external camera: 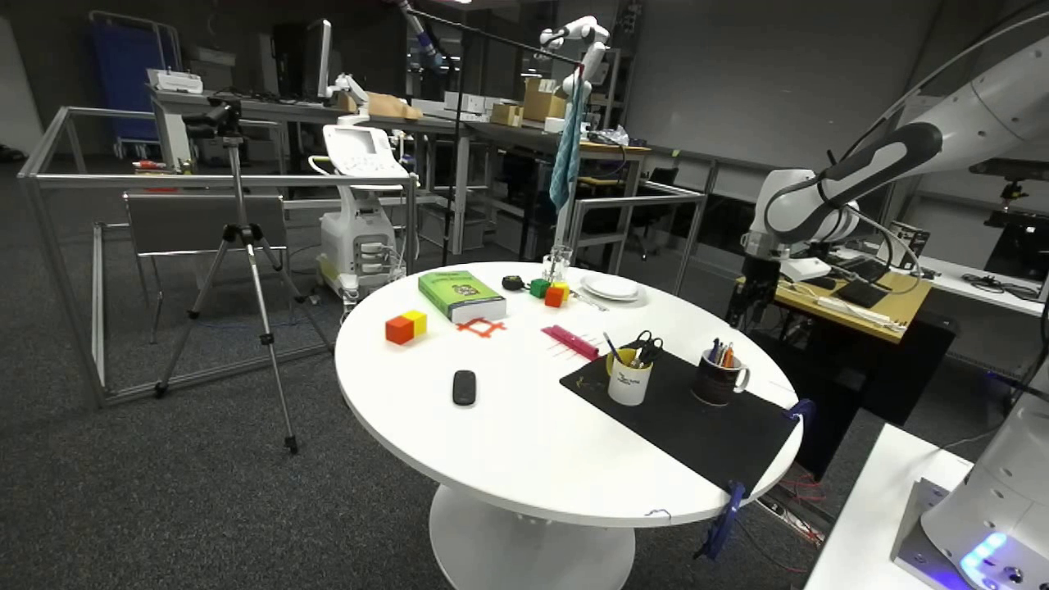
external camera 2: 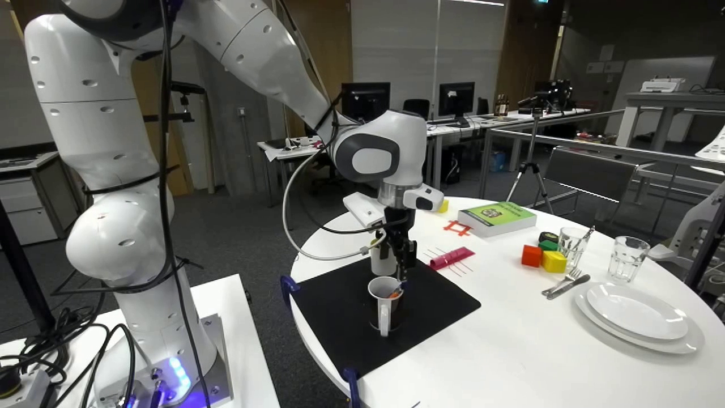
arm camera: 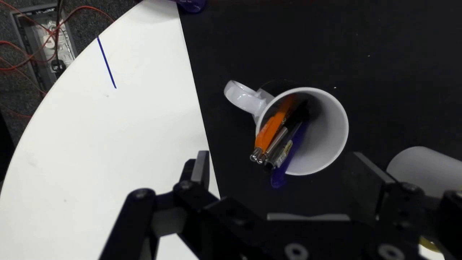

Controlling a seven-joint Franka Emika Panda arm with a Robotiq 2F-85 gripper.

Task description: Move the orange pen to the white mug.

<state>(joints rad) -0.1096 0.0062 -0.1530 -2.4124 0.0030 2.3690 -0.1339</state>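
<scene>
The orange pen (arm camera: 272,130) stands tilted in a dark mug (arm camera: 335,126) with a white inside, beside a black-and-silver pen and a blue one. Its tip also shows in both exterior views (external camera: 728,357) (external camera 2: 394,294). The white mug (external camera: 629,387) stands beside the dark mug, holding scissors and a dark blue pen. It is partly behind my gripper in an exterior view (external camera 2: 384,265) and at the right edge of the wrist view (arm camera: 422,168). My gripper (arm camera: 278,160) is open and empty, above the dark mug with the pens below its fingers.
Both mugs stand on a black mat (external camera: 680,434) held by blue clamps (external camera: 721,524). A flat red piece (external camera: 571,342) lies near the white mug. A black remote (external camera: 464,388), a green book (external camera: 461,297), cubes, glasses (external camera 2: 627,258) and plates (external camera 2: 637,311) are farther off.
</scene>
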